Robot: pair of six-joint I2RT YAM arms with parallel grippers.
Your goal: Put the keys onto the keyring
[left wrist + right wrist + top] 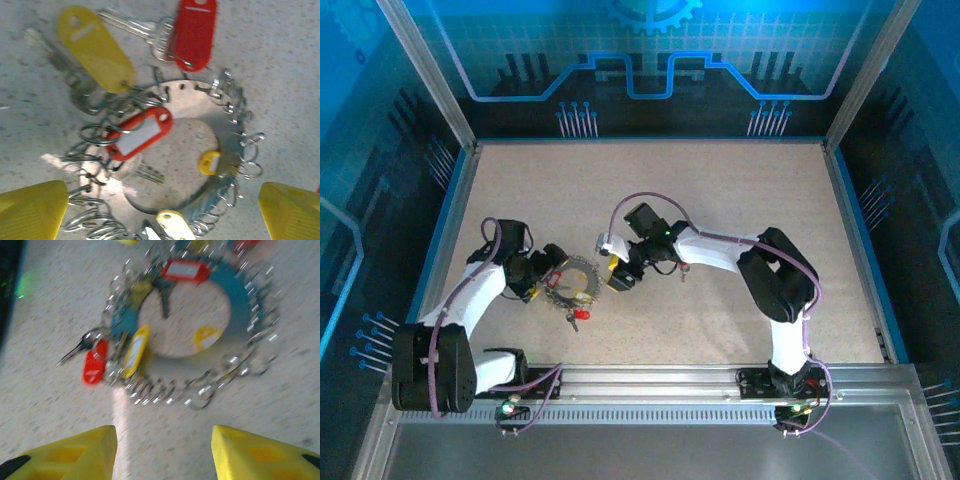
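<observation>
Top view: the keyring [576, 284] lies flat on the speckled beige table [740, 200], left of centre and near my bases. My left gripper [550, 283] is at its left edge and my right gripper [619, 277] at its right edge; from above I cannot tell whether either touches it. A red-tagged key [582, 317] lies just off the near rim. Left wrist view: my left jaws stand wide, with ribbed yellow pads [32, 210] in the bottom corners. The ring's near arc lies between them, apart from both. The band is flat, wide, grey-silver metal with glare. Small holes are punched along its outer rim, and thin wire loops [250, 162] are hooked there all round. Among the keys [135, 26], a silver blade joins a glossy red oval tag [195, 30]. A long yellow oval tag [95, 47] lies beside it over a dull grey key. A red tag with a white label [140, 136] crosses the band into the open centre, and a small yellow head [210, 162] sits at the inner edge. Right wrist view, blurred: my right jaws stand part open, yellow fingers [75, 455] over table, the ring lying beyond the tips and apart from them, its band reflecting blue.
</observation>
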